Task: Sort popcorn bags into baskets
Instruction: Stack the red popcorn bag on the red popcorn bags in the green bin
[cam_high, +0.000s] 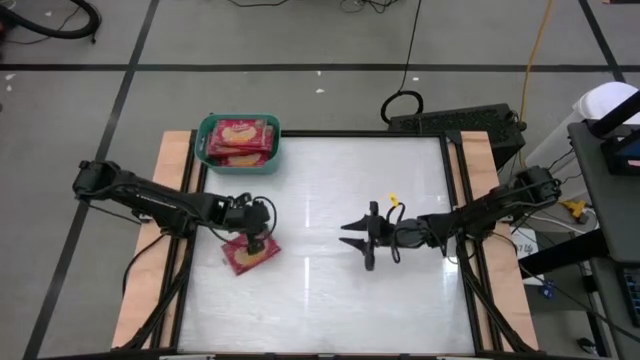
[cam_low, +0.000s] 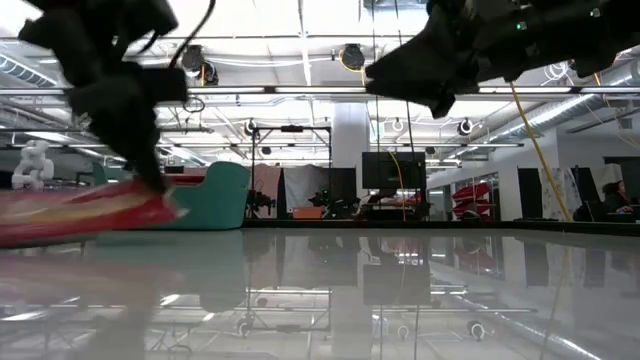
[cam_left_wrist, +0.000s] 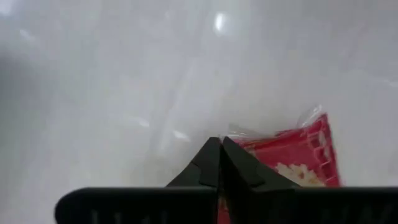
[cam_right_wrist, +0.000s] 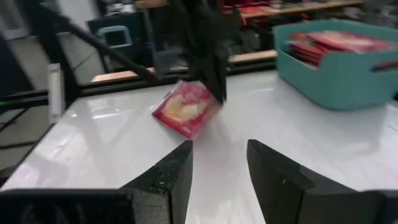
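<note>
The glossy white surface (cam_high: 330, 290) carries a rectangular teal-green plastic bin (cam_high: 208, 148) at its far left corner, with flat red popcorn packets (cam_high: 243, 139) stacked inside. Nearer, one flat red packet with a yellow popcorn picture (cam_high: 249, 256) hangs tilted, one edge clamped in the left pincer (cam_high: 254, 240). The right pincer (cam_high: 356, 240) hovers mid-surface, fingers apart and holding nothing.

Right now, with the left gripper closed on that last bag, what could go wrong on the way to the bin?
1. The left gripper pinches only the edge of the bag, so it could slip out mid-carry.
2. The bin already holds stacked bags; this one might land on top and slide over the rim.
</note>
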